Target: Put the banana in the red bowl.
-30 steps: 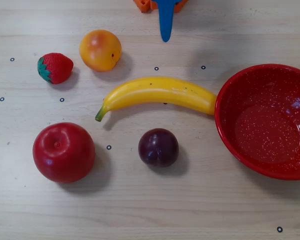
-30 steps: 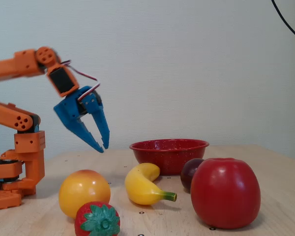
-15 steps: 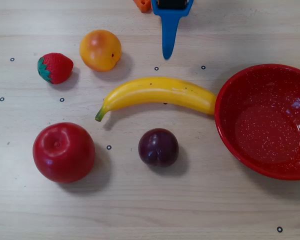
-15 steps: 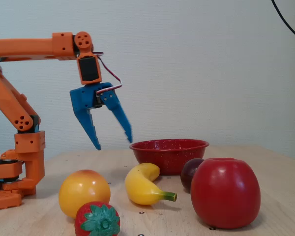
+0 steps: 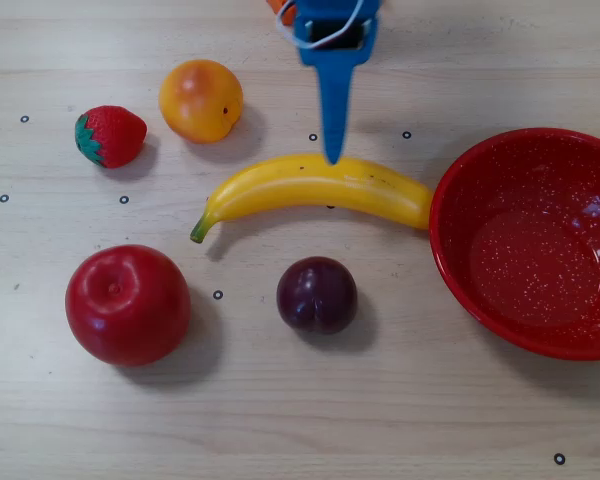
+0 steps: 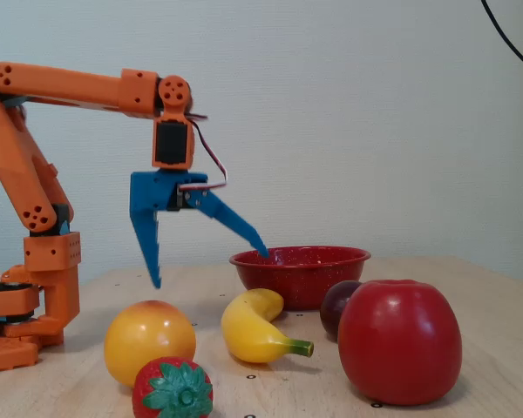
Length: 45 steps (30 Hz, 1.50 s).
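Observation:
The yellow banana [image 5: 320, 188] lies on the wooden table with its green stem toward the lower left of the overhead view. Its other end touches or nearly touches the red bowl [image 5: 540, 250]. The bowl is empty and stands at the right edge of the overhead view. In the fixed view the banana [image 6: 248, 326] lies in front of the bowl [image 6: 301, 274]. My blue gripper [image 6: 207, 266] is open wide and empty, hanging above the table. In the overhead view the gripper [image 5: 332, 100] is just behind the banana's middle, with one fingertip over the banana's back edge.
A red apple [image 5: 127, 303], a dark plum [image 5: 317, 294], an orange-yellow round fruit [image 5: 200, 100] and a strawberry [image 5: 110, 136] lie around the banana. The orange arm base [image 6: 35, 287] stands at the left of the fixed view.

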### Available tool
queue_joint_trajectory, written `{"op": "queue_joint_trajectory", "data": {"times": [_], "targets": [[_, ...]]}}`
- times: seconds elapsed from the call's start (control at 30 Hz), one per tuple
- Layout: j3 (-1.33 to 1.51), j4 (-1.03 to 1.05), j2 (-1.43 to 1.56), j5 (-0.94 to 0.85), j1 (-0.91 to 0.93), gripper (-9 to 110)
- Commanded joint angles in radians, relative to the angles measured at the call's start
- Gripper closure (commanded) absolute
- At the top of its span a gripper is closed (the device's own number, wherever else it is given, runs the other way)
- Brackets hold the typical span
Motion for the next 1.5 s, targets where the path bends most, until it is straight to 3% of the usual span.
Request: {"op": "queue_joint_trajectory", "data": {"times": [0.0, 0.23, 1.47], "targets": [[-0.107, 0.008, 0.009, 0.038, -0.023, 44], [-0.124, -0.057, -0.100, 0.049, -0.038, 35], [-0.232, -0.316, -0.462, 0.040, 0.025, 35]]}}
